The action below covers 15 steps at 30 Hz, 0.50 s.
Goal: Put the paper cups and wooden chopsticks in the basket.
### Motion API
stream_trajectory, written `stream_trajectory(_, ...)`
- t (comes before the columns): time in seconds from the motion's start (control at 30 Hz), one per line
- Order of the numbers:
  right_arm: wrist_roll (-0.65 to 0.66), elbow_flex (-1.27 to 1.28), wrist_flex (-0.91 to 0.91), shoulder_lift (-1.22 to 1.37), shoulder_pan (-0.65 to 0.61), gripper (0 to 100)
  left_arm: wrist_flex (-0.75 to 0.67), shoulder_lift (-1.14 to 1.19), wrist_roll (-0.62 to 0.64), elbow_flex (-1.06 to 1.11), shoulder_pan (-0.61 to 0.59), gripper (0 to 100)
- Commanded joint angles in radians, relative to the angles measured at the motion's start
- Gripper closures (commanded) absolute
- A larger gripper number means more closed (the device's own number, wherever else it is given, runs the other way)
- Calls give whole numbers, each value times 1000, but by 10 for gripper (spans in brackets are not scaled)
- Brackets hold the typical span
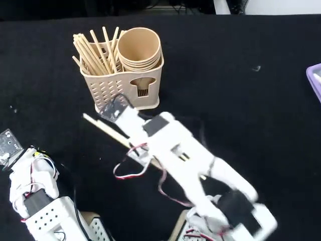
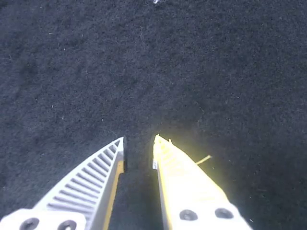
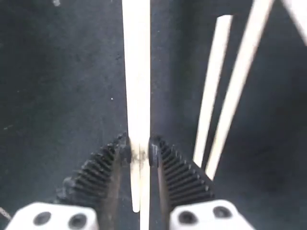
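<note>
Right gripper point(image 3: 139, 152) pinches two chopsticks point(image 3: 136, 72) right between its fingertips, sticking out past them; left gripper point(image 2: 138, 142) sits slightly apart, holding nothing.

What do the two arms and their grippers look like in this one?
The right arm and left arm are white plastic with black motor blocks and loose red cables. The right gripper has black toothed pads on white fingers. The left gripper has pale tapered fingers, one with a ribbed side, and dark screws at the base.
</note>
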Motion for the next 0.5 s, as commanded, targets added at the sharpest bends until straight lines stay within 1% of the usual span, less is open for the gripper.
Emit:
stream_trajectory(0.0, 3, -25, 80, -259, 15, 988, -18, -11, 9, -38, -13, 891)
stream_trajectory(0.1, 2, -67, 55, -426, 17, 988, -18, -11, 9, -38, -13, 891)
stream_trajectory(0.17, 0, -90, -35, -519, 17, 988, -18, -11, 9, -38, -13, 891)
stream_trajectory(0.23, -52, -84, -204, -578, 15, 987, -18, -11, 9, -38, -13, 891)
stream_trajectory(0.3, -141, -65, -393, -585, 18, 987, -18, -11, 9, -38, -13, 891)
stream_trajectory(0.37, -216, -44, -580, -567, 18, 987, -18, -11, 9, -38, -13, 891)
stream_trajectory(0.47, -281, -30, -848, -506, 17, 987, -18, -11, 9, -38, -13, 891)
